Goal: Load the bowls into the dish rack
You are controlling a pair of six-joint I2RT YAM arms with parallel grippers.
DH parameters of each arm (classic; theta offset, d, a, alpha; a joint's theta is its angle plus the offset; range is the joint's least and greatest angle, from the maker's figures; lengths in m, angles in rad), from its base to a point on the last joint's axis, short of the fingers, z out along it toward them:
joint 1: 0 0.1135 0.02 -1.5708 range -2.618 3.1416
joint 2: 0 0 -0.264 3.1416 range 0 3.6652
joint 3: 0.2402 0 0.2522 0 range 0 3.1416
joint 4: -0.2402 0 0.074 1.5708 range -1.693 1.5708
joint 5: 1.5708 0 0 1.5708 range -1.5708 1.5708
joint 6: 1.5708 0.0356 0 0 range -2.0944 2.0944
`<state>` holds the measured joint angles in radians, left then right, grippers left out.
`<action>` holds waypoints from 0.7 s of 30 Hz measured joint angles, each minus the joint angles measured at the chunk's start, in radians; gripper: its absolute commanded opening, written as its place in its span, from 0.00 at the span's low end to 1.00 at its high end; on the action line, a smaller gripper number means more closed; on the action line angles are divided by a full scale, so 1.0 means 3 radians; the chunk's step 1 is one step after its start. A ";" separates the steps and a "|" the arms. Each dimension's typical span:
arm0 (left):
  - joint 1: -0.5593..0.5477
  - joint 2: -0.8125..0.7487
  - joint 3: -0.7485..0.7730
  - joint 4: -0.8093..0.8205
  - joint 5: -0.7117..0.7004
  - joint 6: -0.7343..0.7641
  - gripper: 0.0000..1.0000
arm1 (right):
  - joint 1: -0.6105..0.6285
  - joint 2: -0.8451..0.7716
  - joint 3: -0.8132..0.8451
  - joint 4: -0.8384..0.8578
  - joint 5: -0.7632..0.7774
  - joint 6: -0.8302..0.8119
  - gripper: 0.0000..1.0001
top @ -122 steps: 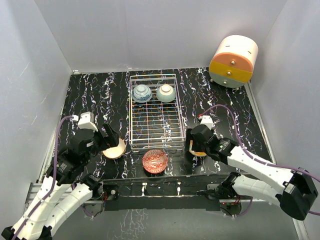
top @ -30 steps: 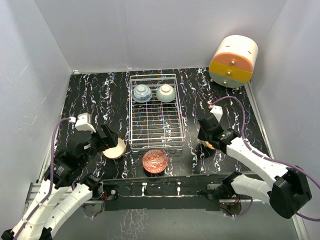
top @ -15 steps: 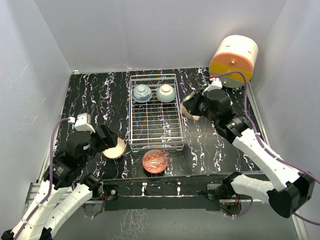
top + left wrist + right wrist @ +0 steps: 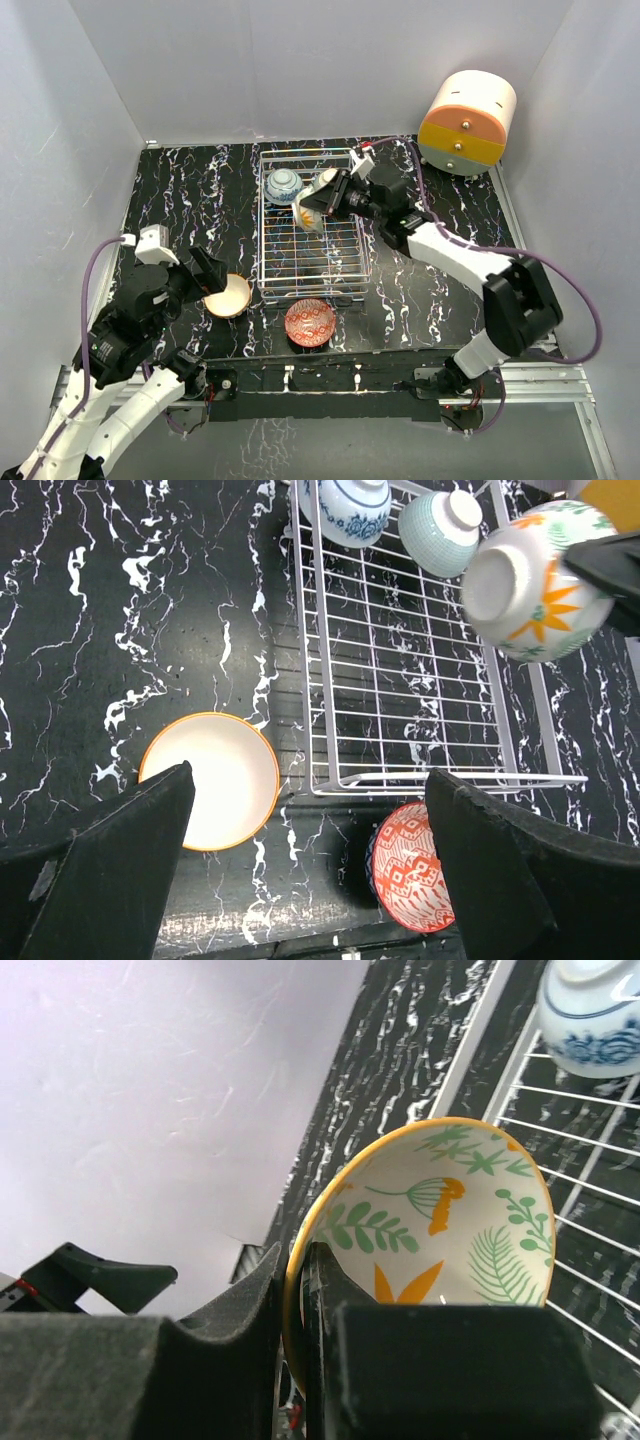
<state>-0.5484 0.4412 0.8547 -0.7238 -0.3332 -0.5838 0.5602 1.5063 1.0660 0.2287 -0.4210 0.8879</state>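
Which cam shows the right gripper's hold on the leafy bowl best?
Right wrist: the right gripper pinches the leafy bowl by its rim, close up, with the patterned inside showing. Left wrist shows only the bowl's outside and foot, over the dish rack. Top external shows it small and tilted beside the gripper.

At the far right corner of the tabletop [image 4: 200, 210], a rounded drawer unit [image 4: 467, 122]: cream on top, an orange band and a yellow band across the front, small knobs, short pale feet, close to the right edge. Tabletop black, veined with white like marble. Plain pale grey walls [image 4: 300, 60] along the left, far and right edges.
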 measured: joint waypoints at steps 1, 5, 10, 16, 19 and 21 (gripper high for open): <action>0.0000 -0.0005 0.0022 -0.0008 -0.0003 0.0001 0.97 | 0.0006 0.0093 0.0003 0.0137 -0.0047 0.0088 0.08; 0.0000 -0.0017 0.0116 -0.0019 -0.0027 0.0008 0.97 | 0.0053 0.0533 0.0113 0.0603 -0.0168 0.0381 0.08; 0.0000 -0.0050 0.0202 -0.0067 -0.0081 0.0013 0.97 | 0.0158 0.1040 0.0289 0.0922 -0.0175 0.0599 0.08; 0.0000 -0.0090 0.0267 -0.0121 -0.0123 0.0013 0.97 | 0.0251 0.1404 0.0303 0.1123 -0.0150 0.0800 0.08; 0.0000 -0.0108 0.0275 -0.0146 -0.0148 0.0013 0.97 | 0.0266 0.1489 0.0305 0.1209 -0.0126 0.0898 0.08; 0.0000 -0.0116 0.0275 -0.0160 -0.0155 0.0011 0.97 | 0.0270 0.1528 0.0305 0.1328 -0.0108 0.0977 0.08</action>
<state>-0.5484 0.4065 0.9371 -0.7719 -0.3798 -0.5804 0.6411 1.9648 1.1576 0.6270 -0.4534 1.1809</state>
